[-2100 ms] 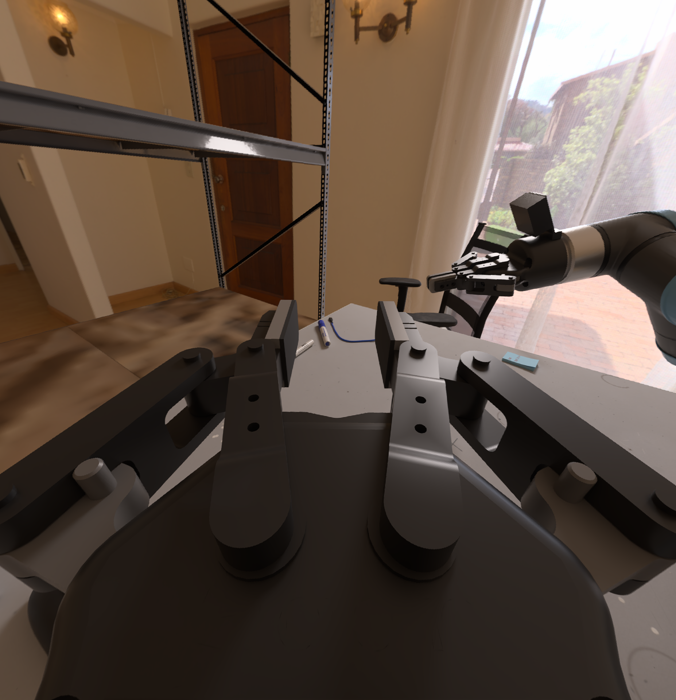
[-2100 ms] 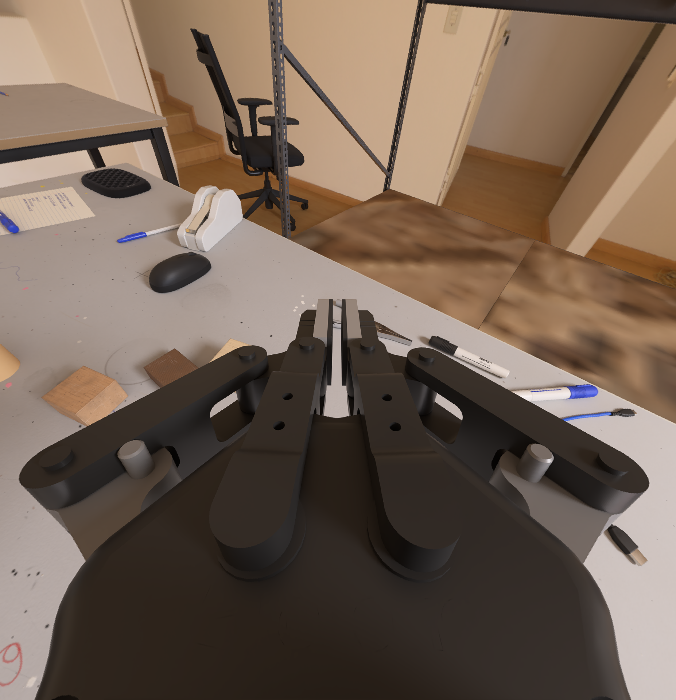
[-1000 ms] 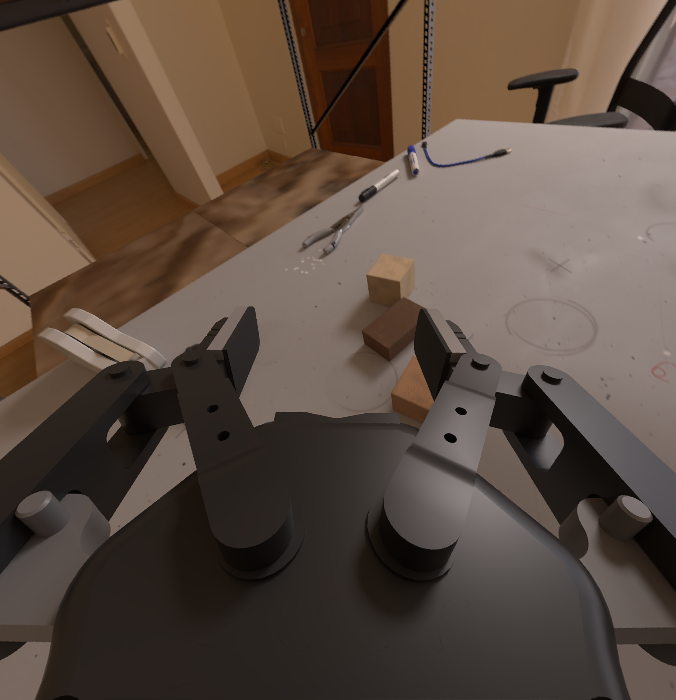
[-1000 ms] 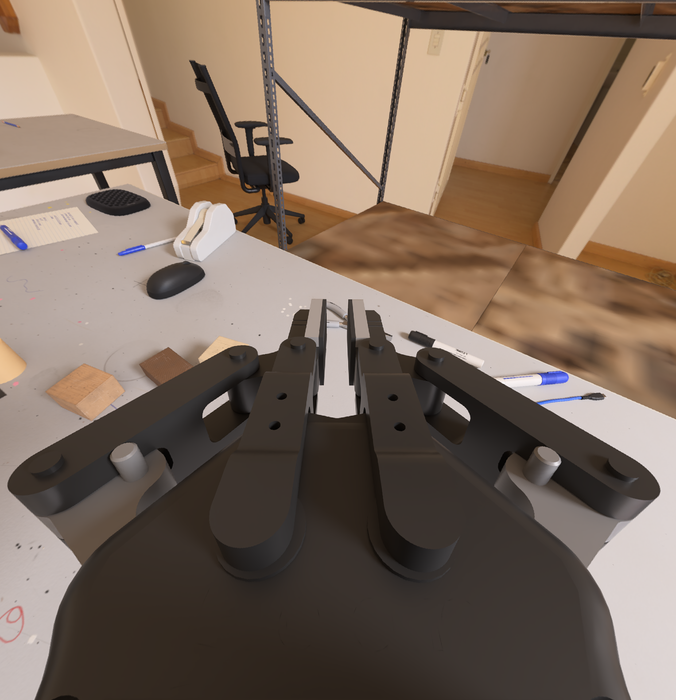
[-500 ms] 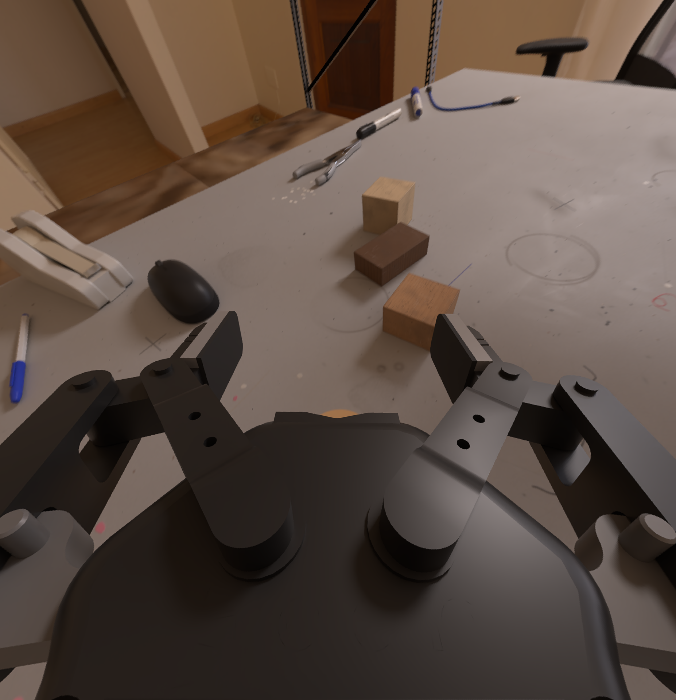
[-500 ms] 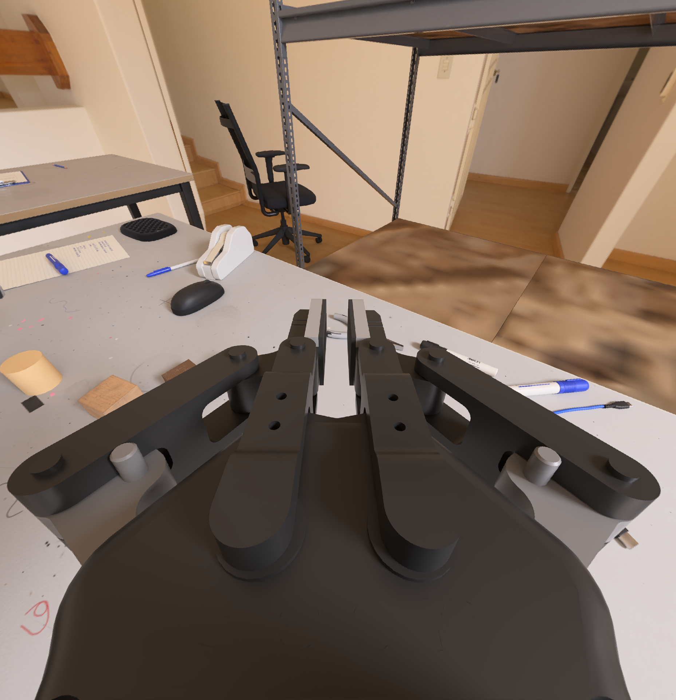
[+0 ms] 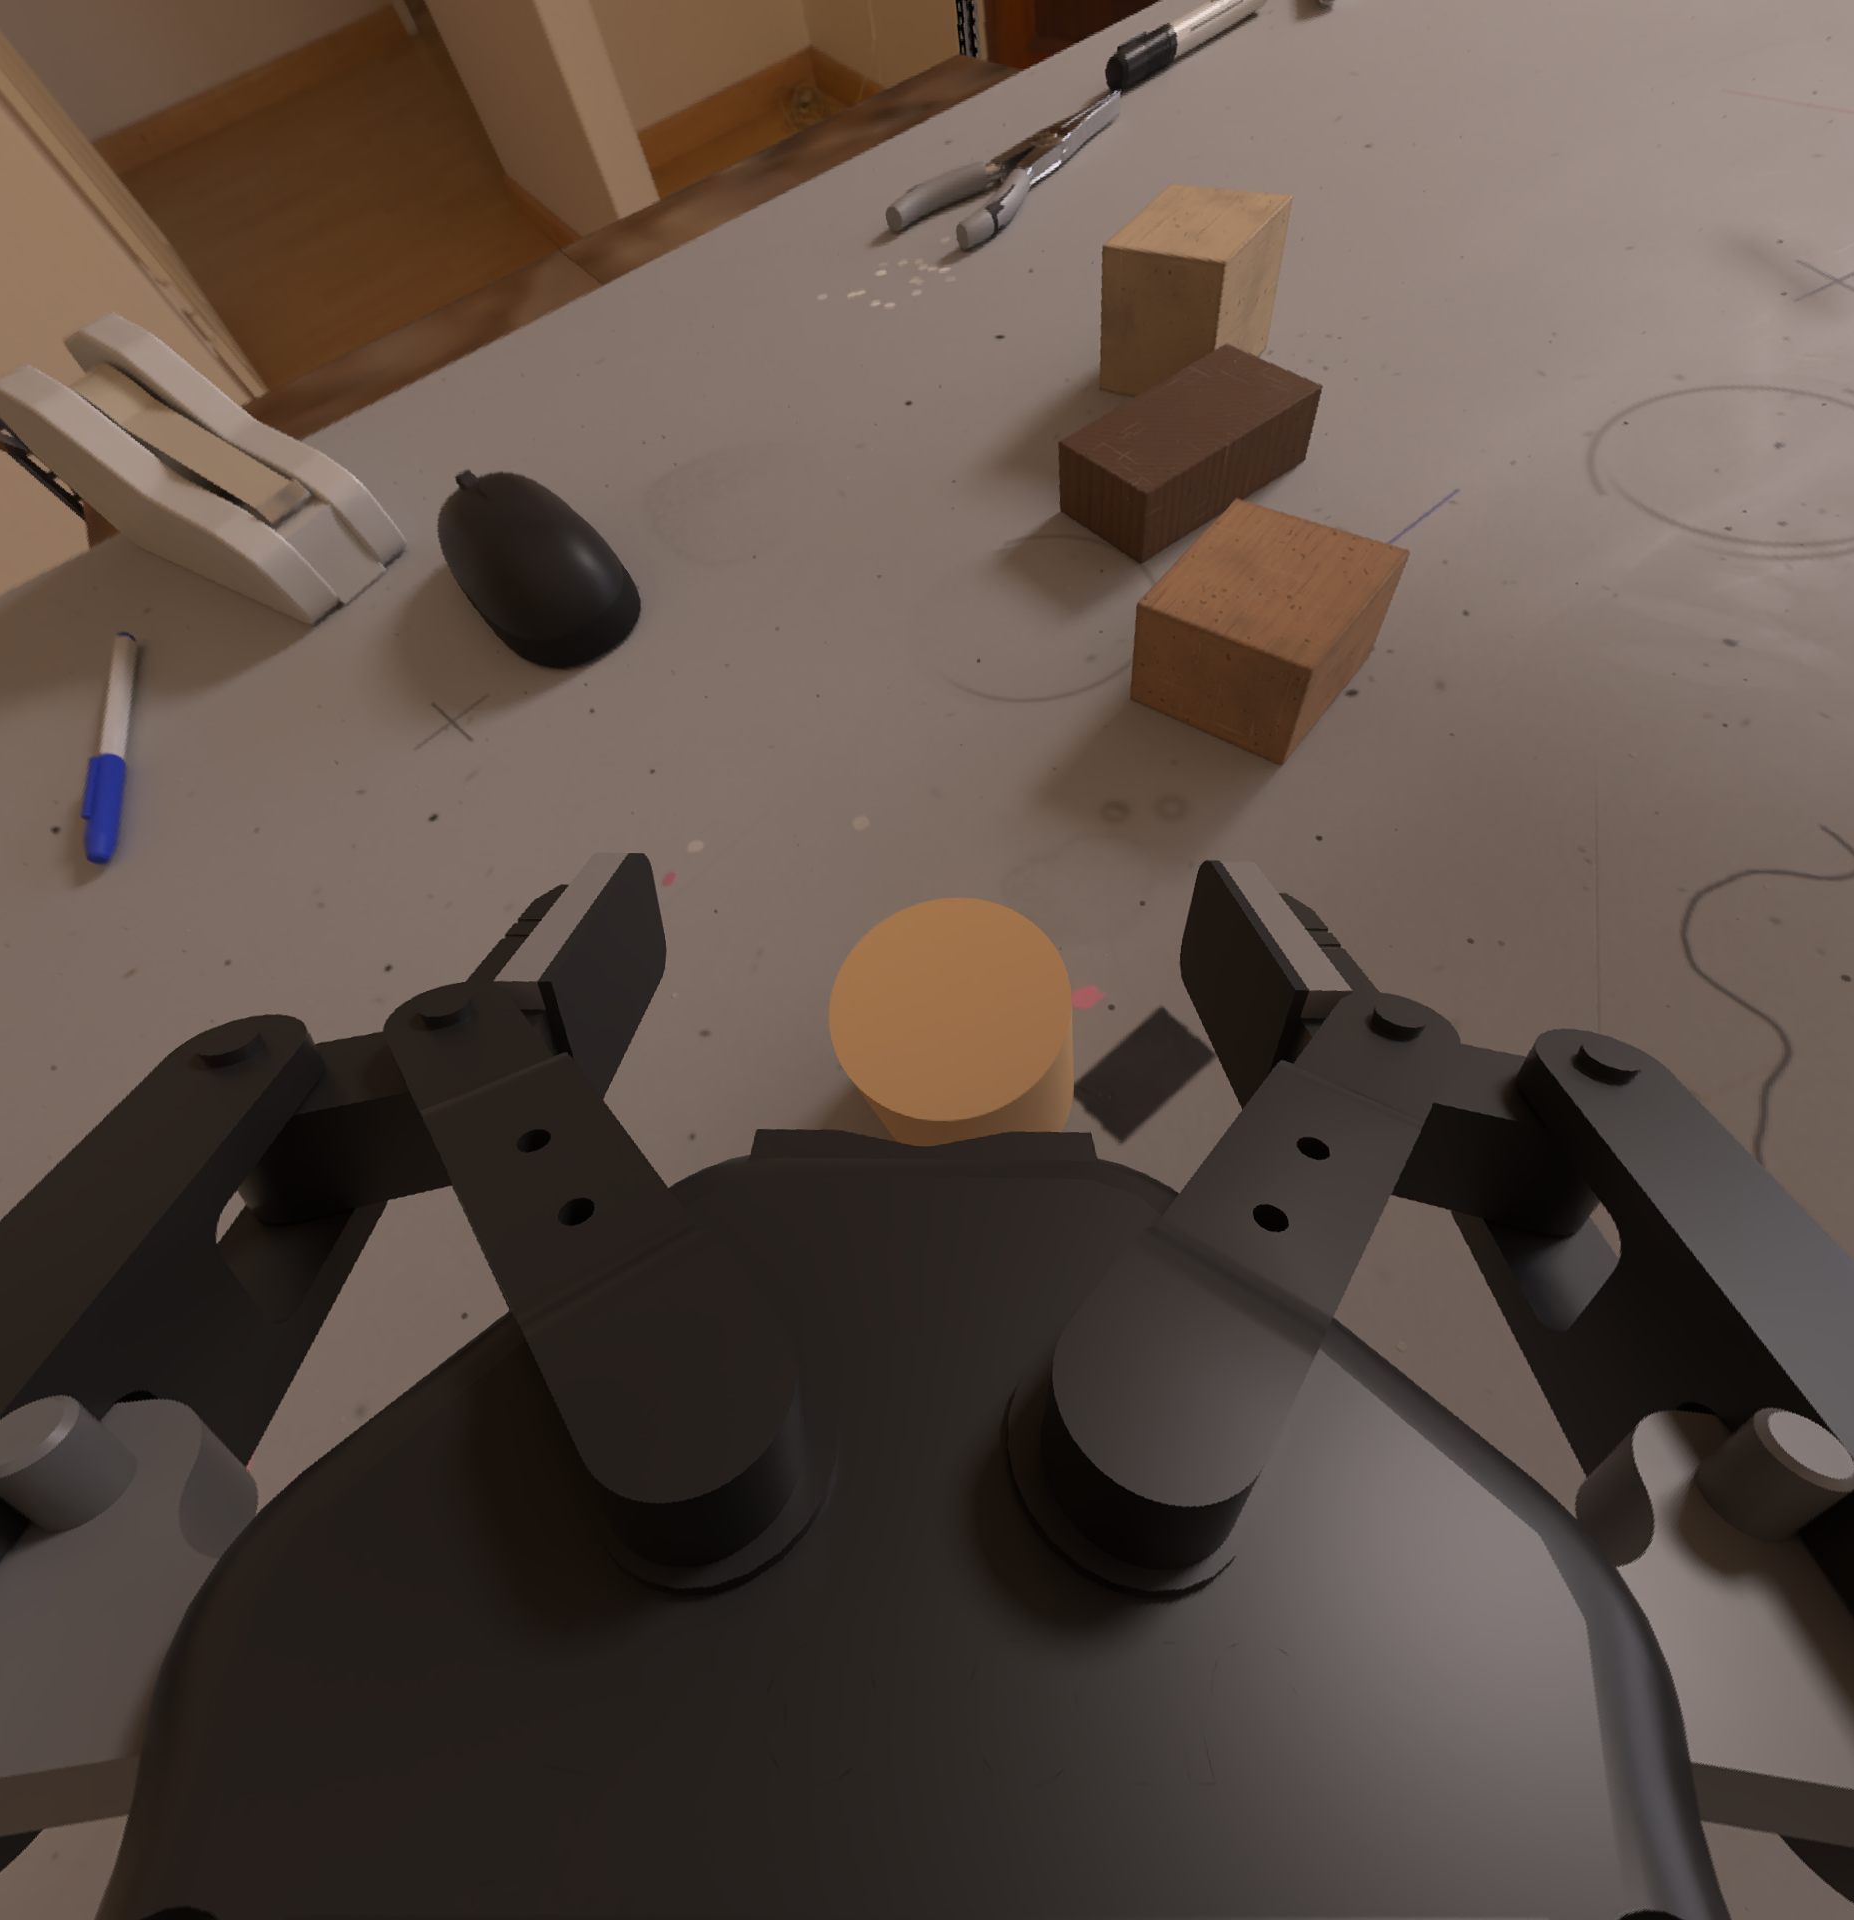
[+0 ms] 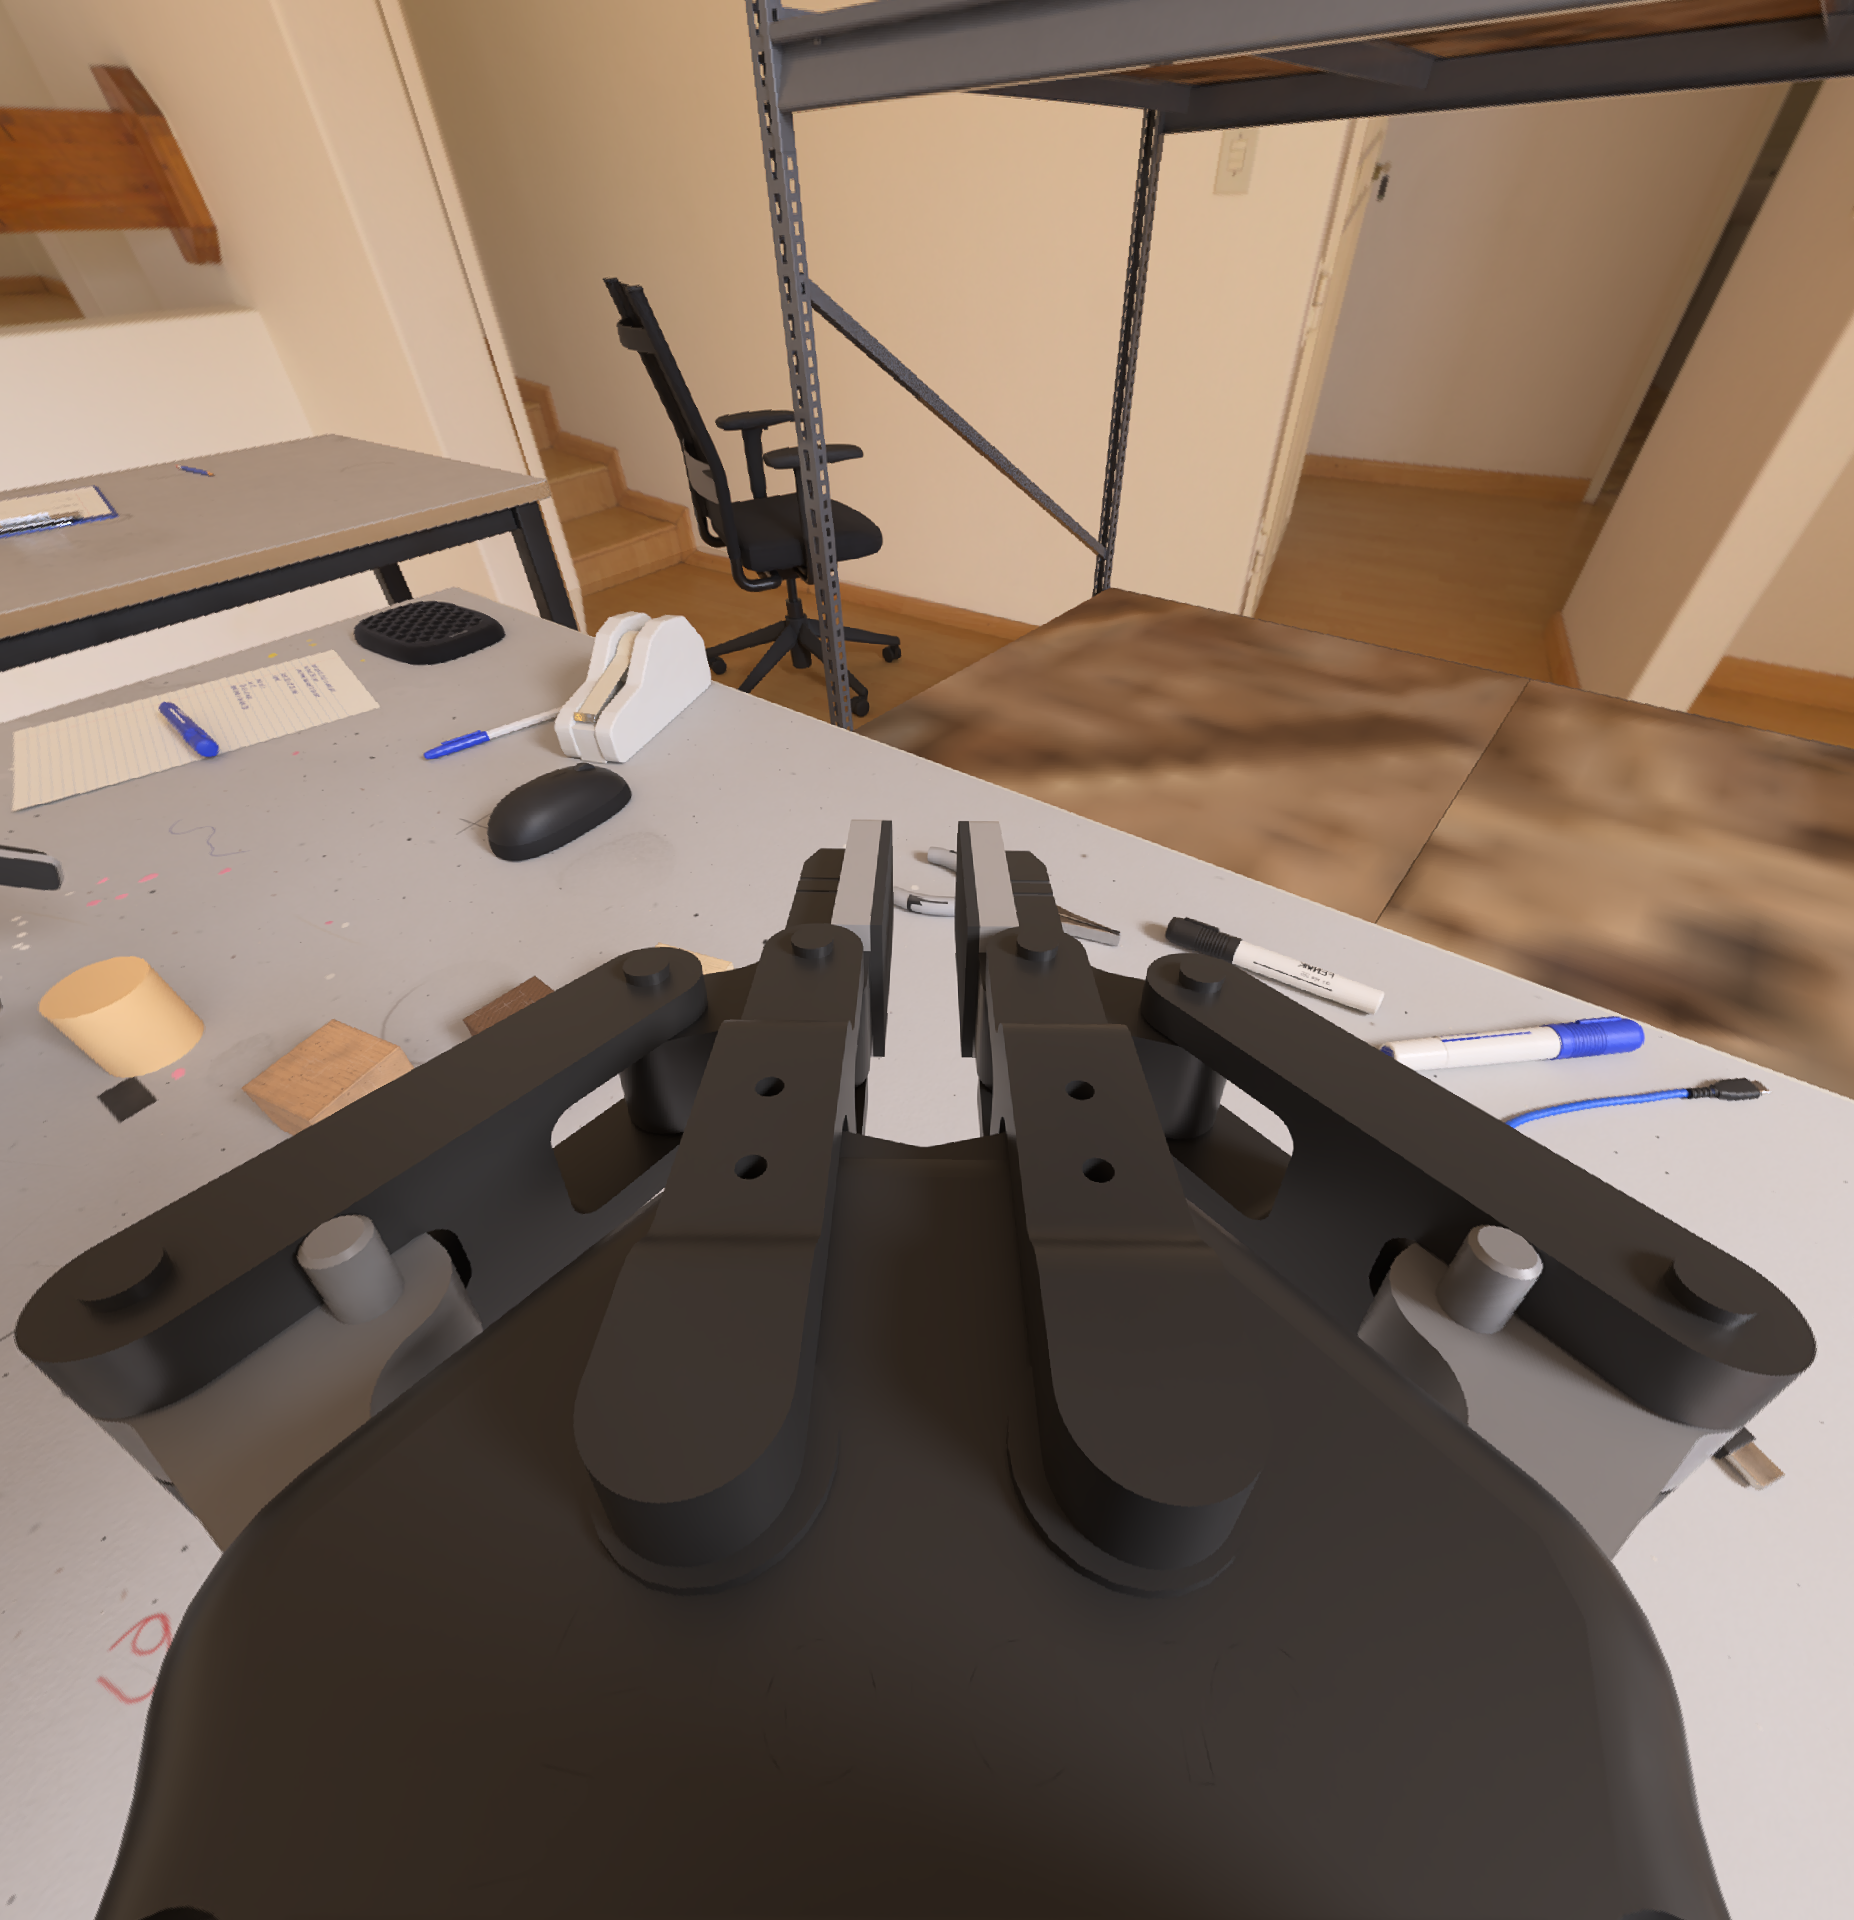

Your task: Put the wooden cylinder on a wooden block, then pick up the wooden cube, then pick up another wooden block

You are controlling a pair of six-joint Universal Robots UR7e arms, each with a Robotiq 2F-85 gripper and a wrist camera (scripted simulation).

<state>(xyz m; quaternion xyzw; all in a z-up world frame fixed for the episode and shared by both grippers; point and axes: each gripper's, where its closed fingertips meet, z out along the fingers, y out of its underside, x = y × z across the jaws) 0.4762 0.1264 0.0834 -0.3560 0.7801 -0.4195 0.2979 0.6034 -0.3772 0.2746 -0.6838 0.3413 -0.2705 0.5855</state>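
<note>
In the left wrist view my left gripper point(image 7: 923, 925) is wide open, a finger on each side of the upright tan wooden cylinder point(image 7: 949, 1018), not touching it. Beyond it, to the right, lie a mid-brown block point(image 7: 1266, 623), a dark brown block point(image 7: 1193, 457) and a pale wooden cube point(image 7: 1193, 291), close together in a row. My right gripper point(image 8: 923, 883) hovers above the table, empty, jaws a narrow gap apart. Its view shows the cylinder point(image 8: 123, 1013), the mid-brown block point(image 8: 325, 1070) and a corner of the dark block point(image 8: 507, 1003) at the left.
A black mouse point(image 7: 533, 571), a white tape dispenser point(image 7: 185, 478) and a blue pen point(image 7: 107, 748) lie to the left. Pliers point(image 7: 1006, 177) lie behind the cube. A small black square point(image 7: 1141, 1070) lies beside the cylinder. Markers point(image 8: 1276, 966) and a blue cable point(image 8: 1629, 1101) lie right of my right gripper.
My left gripper tilted down to the table, opened wide and moved over the cylinder. My right gripper's gap widened slightly, then held; its view rose a little.
</note>
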